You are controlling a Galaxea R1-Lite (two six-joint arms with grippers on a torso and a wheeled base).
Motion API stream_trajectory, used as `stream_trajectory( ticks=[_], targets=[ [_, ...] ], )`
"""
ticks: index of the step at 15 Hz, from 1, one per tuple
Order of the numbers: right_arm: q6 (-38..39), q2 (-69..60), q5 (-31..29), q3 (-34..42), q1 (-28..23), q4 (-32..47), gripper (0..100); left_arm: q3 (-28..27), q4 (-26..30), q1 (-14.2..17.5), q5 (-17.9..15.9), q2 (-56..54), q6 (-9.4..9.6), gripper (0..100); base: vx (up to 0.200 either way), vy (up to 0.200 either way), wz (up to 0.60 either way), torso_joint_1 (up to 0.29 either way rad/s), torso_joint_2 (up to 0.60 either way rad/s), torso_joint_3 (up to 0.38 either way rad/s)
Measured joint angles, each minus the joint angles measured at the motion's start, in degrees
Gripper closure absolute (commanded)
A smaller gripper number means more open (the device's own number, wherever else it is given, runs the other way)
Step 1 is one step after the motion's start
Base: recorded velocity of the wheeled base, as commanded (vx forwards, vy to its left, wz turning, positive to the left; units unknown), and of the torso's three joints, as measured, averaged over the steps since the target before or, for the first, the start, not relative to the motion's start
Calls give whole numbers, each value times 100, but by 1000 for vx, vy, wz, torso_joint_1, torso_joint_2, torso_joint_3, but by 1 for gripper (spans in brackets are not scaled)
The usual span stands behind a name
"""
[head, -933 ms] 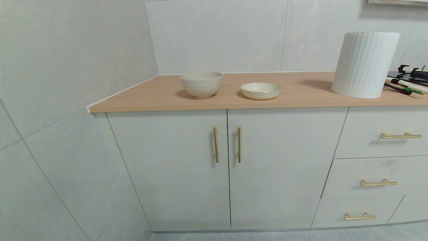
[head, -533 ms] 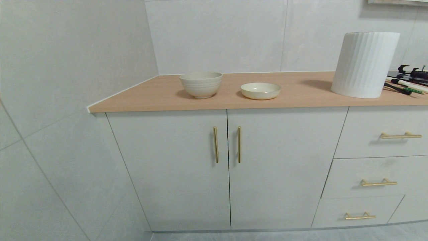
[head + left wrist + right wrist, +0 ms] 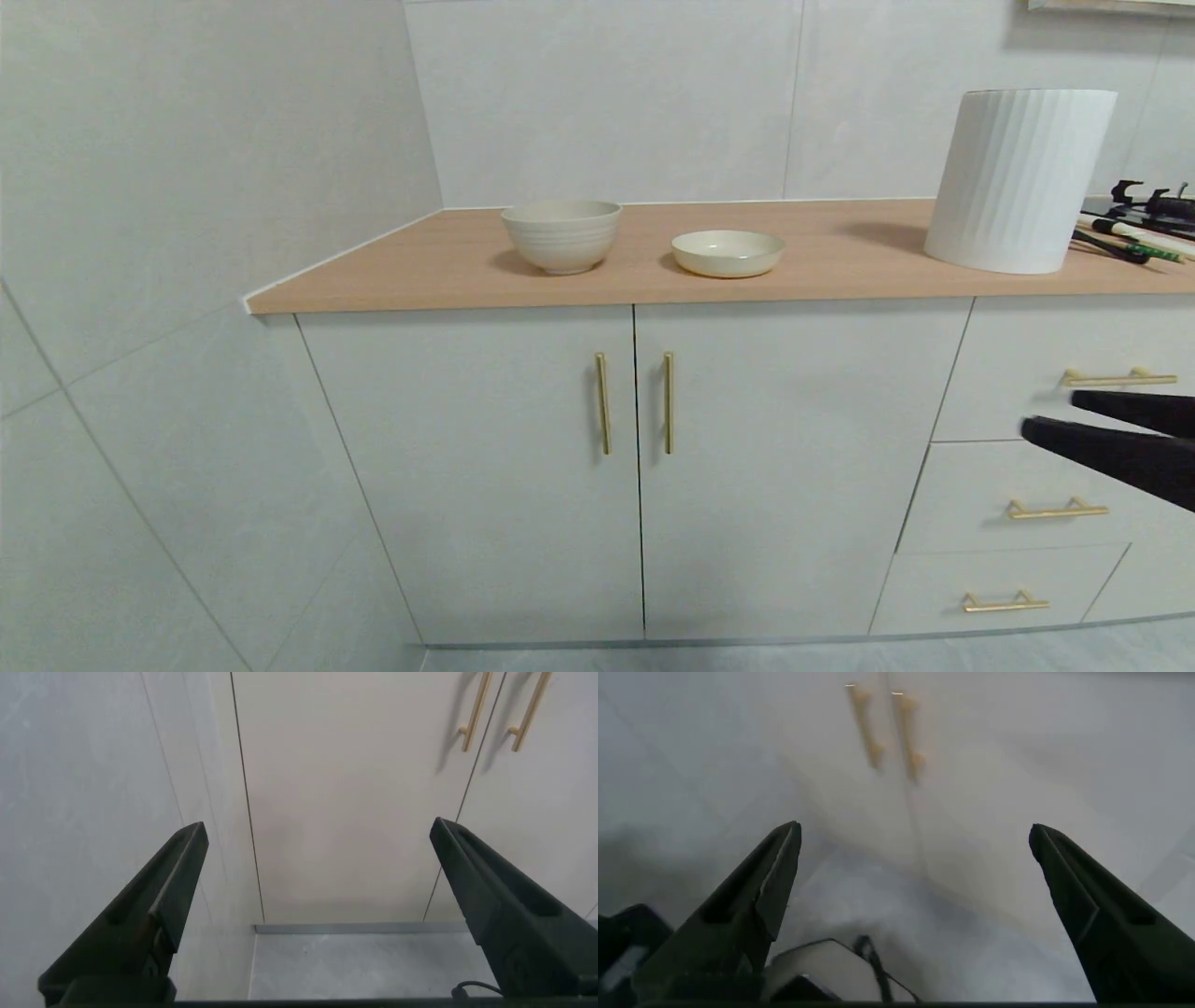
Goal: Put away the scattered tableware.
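A ribbed beige bowl (image 3: 561,236) stands on the wooden countertop (image 3: 448,271), left of centre. A shallow cream dish (image 3: 727,253) sits a little to its right. Both are apart from the grippers. My right gripper (image 3: 1048,413) is at the right edge of the head view, in front of the drawers and below counter height, open with nothing in it. In its own view the right gripper (image 3: 913,832) faces the two door handles (image 3: 882,723). My left gripper (image 3: 318,829) is open and empty, low down before the left cabinet door (image 3: 355,812).
A tall white ribbed cylinder (image 3: 1019,179) stands at the counter's right, with utensils (image 3: 1134,238) beyond it. Below are two shut doors with gold handles (image 3: 603,403) and a stack of three shut drawers (image 3: 1055,509). A tiled wall (image 3: 168,280) closes the left side.
My right gripper has come into the head view from the right edge, in front of the drawers. The bowl and the dish have not moved.
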Motion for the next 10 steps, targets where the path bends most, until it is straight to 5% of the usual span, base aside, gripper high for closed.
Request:
stream_trajectory(
  ticks=[5,10],
  targets=[
    [440,2265,50,-974,1086,-1396,0,0,0,0,0,0,0,0,0,0,0,0,0,0],
    [836,3956,222,-2536,1577,-1517,0,0,0,0,0,0,0,0,0,0,0,0,0,0]
  ],
)
